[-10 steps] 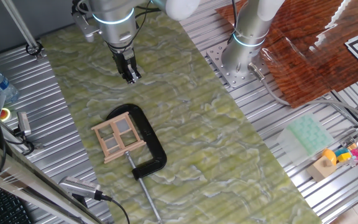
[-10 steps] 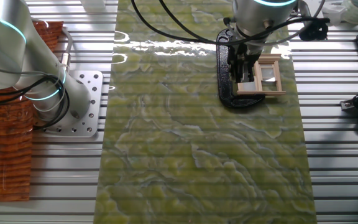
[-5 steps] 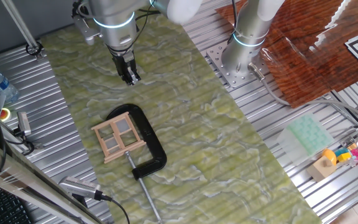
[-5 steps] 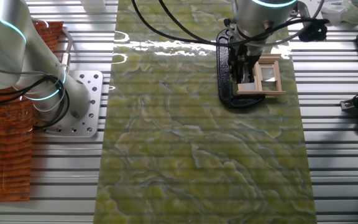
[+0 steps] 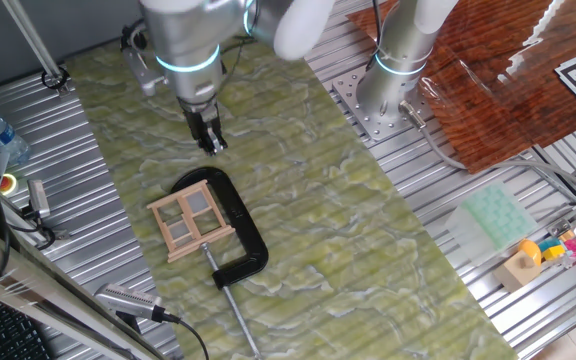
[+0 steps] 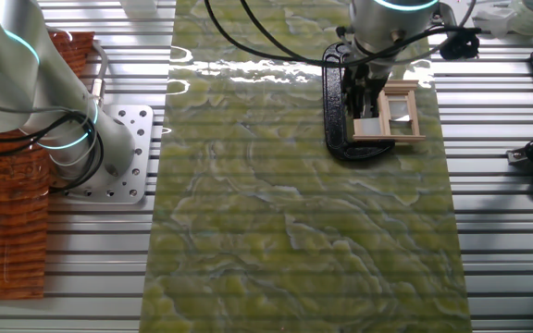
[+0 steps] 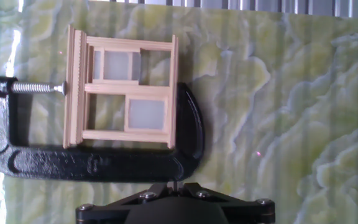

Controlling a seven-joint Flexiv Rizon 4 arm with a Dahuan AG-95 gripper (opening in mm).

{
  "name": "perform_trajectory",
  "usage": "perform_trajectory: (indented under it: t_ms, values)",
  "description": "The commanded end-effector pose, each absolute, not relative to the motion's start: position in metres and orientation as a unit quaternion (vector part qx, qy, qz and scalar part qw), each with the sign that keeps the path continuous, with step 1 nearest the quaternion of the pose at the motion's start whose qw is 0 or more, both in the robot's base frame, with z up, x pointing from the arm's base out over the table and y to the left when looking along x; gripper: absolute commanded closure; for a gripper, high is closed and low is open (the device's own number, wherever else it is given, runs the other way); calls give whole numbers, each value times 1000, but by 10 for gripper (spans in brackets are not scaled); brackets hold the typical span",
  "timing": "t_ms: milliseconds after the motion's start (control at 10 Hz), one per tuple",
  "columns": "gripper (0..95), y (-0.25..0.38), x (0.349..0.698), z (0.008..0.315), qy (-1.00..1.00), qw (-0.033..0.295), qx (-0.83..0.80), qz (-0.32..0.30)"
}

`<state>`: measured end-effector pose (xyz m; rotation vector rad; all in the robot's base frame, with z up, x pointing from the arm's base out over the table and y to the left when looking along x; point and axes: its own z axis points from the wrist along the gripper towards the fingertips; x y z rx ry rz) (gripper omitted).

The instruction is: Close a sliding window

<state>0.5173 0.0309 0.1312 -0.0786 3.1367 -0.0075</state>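
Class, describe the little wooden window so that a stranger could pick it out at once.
Start from the green marbled mat that covers the table. On it lies a black C-clamp, and the sliding window sits flat inside its jaws. It is the only pale bare-wood thing there: a small square frame with crossbars making four panes.

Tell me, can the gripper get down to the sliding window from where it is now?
Probably yes: the gripper hovers above the mat near the sliding window with nothing between them, though the black C-clamp wraps one side.
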Motion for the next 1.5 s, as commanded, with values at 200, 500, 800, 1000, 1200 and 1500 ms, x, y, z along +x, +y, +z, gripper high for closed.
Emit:
perform_trajectory:
  t_ms: [200,500,800,1000,1200,1500]
  values:
    - [950,46,531,117,1000,2,-15,-6]
    - [950,64,546,104,999,0,-6,-35]
    - [950,71,563,91,1000,2,1,-31]
    - [950,75,573,82,1000,3,16,-23]
    - [950,79,584,79,999,-4,26,-32]
    - [950,80,585,64,999,-5,34,-31]
